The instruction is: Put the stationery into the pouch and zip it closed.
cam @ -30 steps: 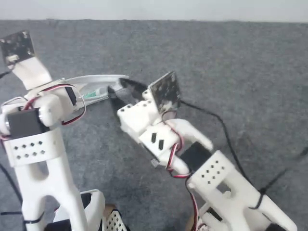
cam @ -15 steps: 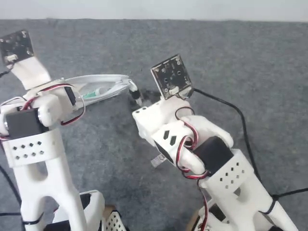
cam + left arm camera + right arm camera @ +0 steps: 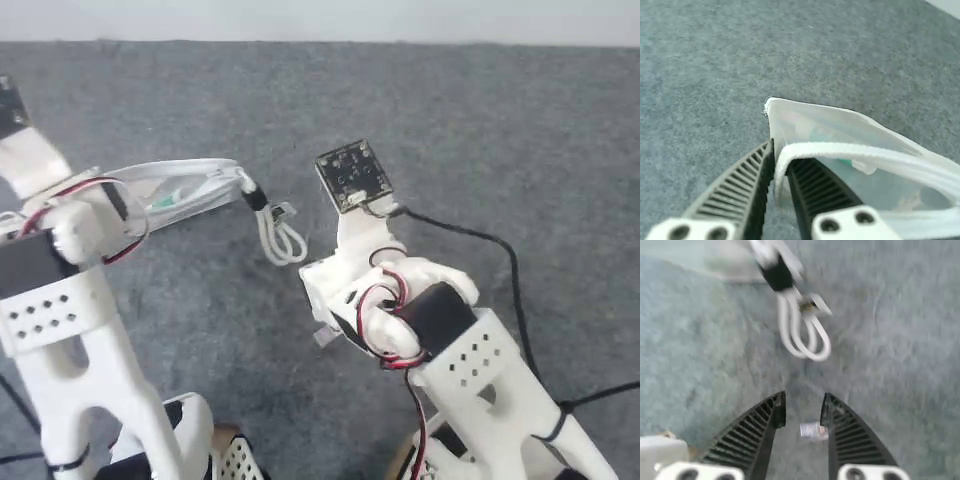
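A clear pouch point(image 3: 185, 188) with a white zipper band is held off the grey carpet, and a green item point(image 3: 822, 132) shows through its wall. My left gripper point(image 3: 779, 156) is shut on the pouch's edge point(image 3: 790, 150) at one end. At the pouch's other end are a black zipper pull point(image 3: 255, 196) and a white cord loop point(image 3: 281, 240). My right gripper point(image 3: 803, 397) stands part open well above the carpet, a short way back from the cord loop point(image 3: 802, 335), with nothing between its fingers.
A small silvery piece point(image 3: 812, 430) lies on the carpet point(image 3: 480, 140) between the right gripper's fingers, also visible beside the right arm point(image 3: 322, 337). The carpet stretches open to the far side and the right.
My right arm has drawn back from the pouch's zipper end, and the pull with its cord loop now hangs free. The left arm shifted slightly left with the pouch.
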Available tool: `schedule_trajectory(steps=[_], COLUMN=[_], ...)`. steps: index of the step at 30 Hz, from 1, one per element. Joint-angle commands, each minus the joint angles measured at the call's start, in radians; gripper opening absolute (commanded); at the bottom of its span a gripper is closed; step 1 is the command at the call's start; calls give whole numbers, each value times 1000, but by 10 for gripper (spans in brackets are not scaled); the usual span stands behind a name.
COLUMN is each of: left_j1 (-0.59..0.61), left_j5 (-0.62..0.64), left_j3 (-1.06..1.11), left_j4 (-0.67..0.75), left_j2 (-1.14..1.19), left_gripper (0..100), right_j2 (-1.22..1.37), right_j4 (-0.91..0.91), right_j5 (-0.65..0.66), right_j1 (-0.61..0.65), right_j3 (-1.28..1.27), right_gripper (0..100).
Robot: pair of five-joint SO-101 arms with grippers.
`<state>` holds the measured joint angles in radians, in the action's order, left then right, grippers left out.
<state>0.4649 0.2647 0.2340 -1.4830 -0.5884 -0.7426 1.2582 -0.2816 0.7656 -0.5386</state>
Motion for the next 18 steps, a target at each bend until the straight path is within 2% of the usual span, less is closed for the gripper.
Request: schedule_trajectory(steps=[1, 5, 11, 18], left_j1=[49, 60, 60, 60], left_j5=[9, 9, 9, 9], left_j3=[-18, -18, -18, -18], left_j4=[35, 35, 31, 31], left_j2=[-43, -43, -43, -43], left_gripper=[11, 11, 11, 11], right_j2=[-18, 88, 317, 526], right_j4=[-13, -44, -51, -110], right_j5=[-58, -114, -180, -244], right_j1=[-31, -81, -104, -101], right_j3=[-57, -103, -81, -28], right_gripper=[110, 115, 210, 210])
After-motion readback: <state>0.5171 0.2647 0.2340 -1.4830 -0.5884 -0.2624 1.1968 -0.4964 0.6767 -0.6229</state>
